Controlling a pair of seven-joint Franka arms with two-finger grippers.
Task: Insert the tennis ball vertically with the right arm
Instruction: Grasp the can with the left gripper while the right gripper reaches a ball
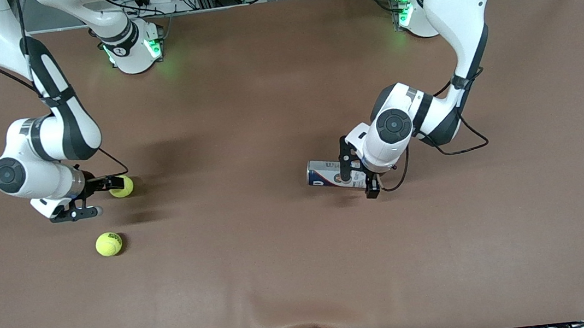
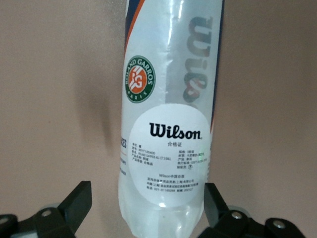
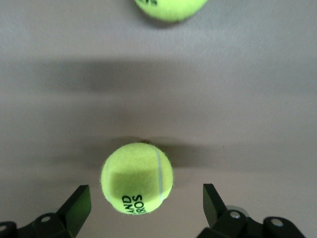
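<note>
A yellow-green tennis ball (image 1: pixel 121 186) lies on the brown table toward the right arm's end. My right gripper (image 1: pixel 100 197) is open, low over the table beside this ball. In the right wrist view the ball (image 3: pixel 137 177) sits just ahead of the gap between the fingers (image 3: pixel 79 203) of the right gripper (image 3: pixel 146 191), touching neither. A clear Wilson ball can (image 1: pixel 326 174) lies on its side toward the left arm's end. My left gripper (image 1: pixel 358 174) is open and straddles the can (image 2: pixel 166 99), a finger (image 2: pixel 79 198) of the left gripper (image 2: pixel 147 191) on each side.
A second tennis ball (image 1: pixel 108 244) lies nearer the front camera than the first; it also shows in the right wrist view (image 3: pixel 171 9). The brown mat (image 1: pixel 293 274) has a small wrinkle at its front edge.
</note>
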